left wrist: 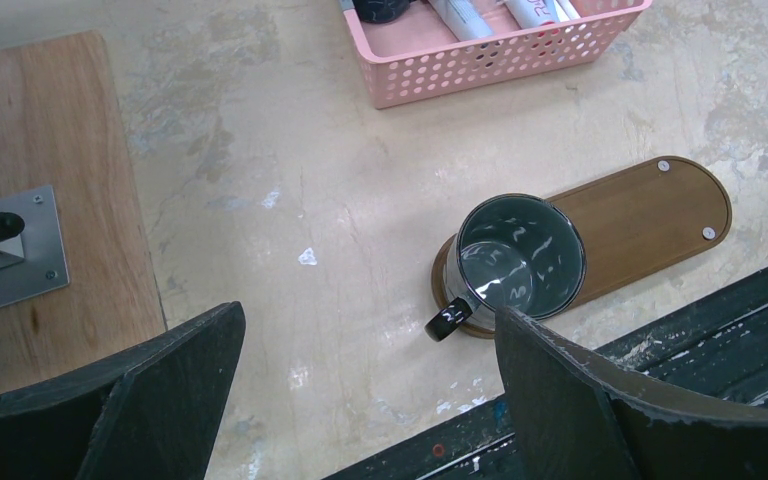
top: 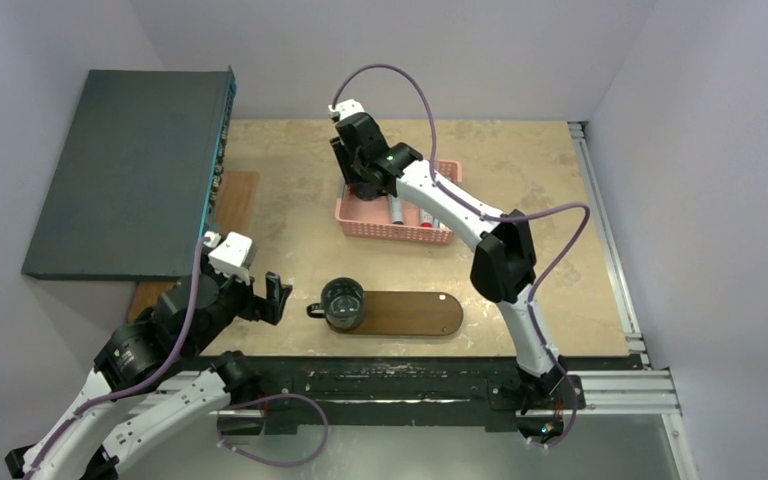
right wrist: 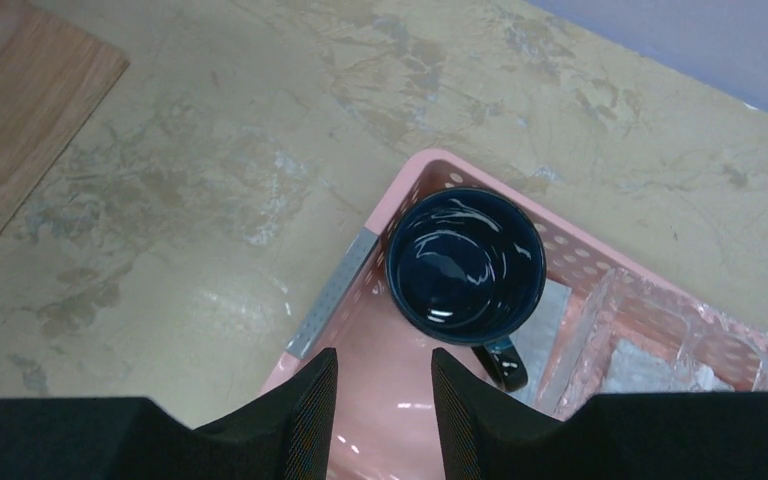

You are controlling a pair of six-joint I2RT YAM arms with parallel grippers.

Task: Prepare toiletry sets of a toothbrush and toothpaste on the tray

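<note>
As far as the three views show, the job has barely begun: no set is on the tray yet.

Biggest first. The beige mottled tabletop (top: 560,200) carries everything. A flat dark teal box (top: 125,170) overhangs its far-left corner, w/ a pale wooden board (left wrist: 50,170) beside it.

The pink perforated plastic basket (top: 400,232) sits at centre-far and holds the supplies. The tray, a dark brown oval wooden board (top: 415,313), lies near the front edge, well apart from the basket. Its right part is bare, w/ no brush or paste on it.

The left gripper (left wrist: 370,400) hangs near the tray's left end w/ its fingers spread wide and nothing btwn them. The right gripper (right wrist: 380,410) is over the basket's far-left corner. Its fingers are part-way apart and the gap is empty, so no grip on anything.

A glossy dark mug (top: 343,303) stands on the tray's left end, handle pointing left; looks empty inside. A second dark blue mug (right wrist: 467,262) stands upright in the basket, just ahead of the right fingers. Crinkled clear plastic packaging (right wrist: 660,340) lies next to it.

Smallest: white toothpaste tubes (left wrist: 457,15) lie in the basket, right of the blue mug. Can't pick out toothbrushes for sure.

Judgement: one cup placed at most. All brush and paste items are left to move, prob. the second mug too. The right arm looks set for a basket pick, target unclear.
</note>
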